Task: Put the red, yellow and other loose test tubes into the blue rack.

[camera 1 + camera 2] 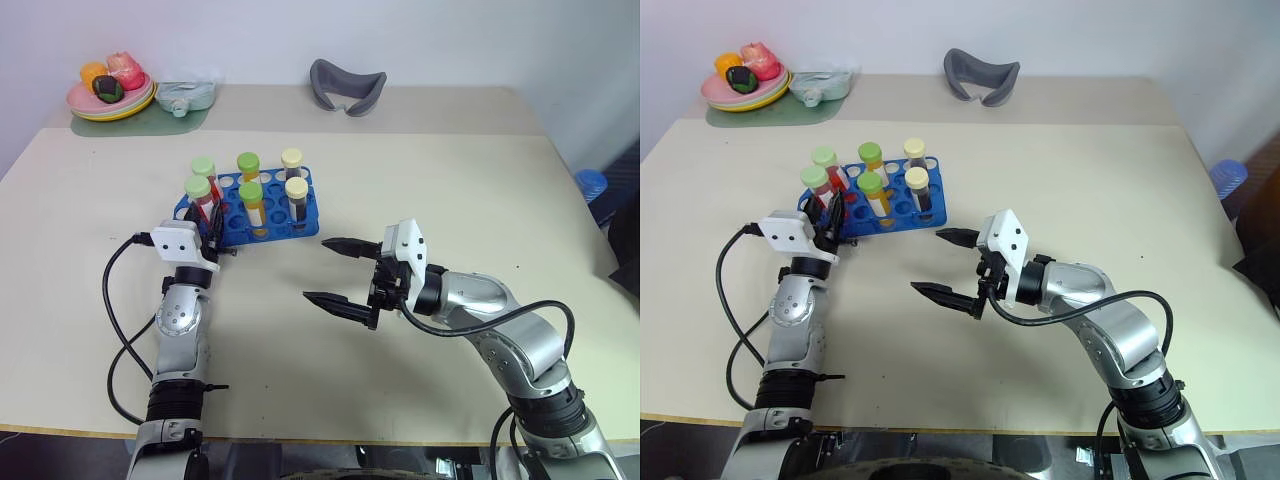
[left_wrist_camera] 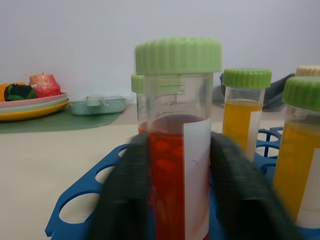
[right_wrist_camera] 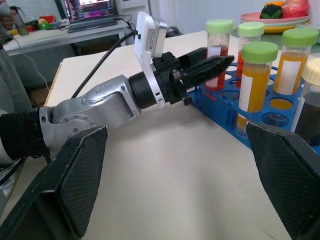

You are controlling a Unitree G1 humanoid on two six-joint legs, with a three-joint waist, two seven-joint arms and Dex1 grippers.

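The blue rack (image 1: pixel 236 226) stands left of the table's middle with several capped tubes upright in it. At its front-left corner a green-capped tube of red liquid (image 1: pixel 200 196) sits in a hole. My left gripper (image 1: pixel 211 224) is at that tube; in the left wrist view its black fingers (image 2: pixel 125 195) stand apart, one close on each side of the red tube (image 2: pixel 177 150). Two green-capped yellow tubes (image 1: pixel 251 200) and two cream-capped dark tubes (image 1: pixel 296 196) fill other holes. My right gripper (image 1: pixel 317 269) hovers open and empty, right of the rack.
Stacked plates with toy food (image 1: pixel 110 92) and a pale teal dish (image 1: pixel 186 97) on a green mat sit at the back left. A grey curved object (image 1: pixel 347 87) lies at the back centre. A blue-capped bottle (image 1: pixel 590 184) shows past the right edge.
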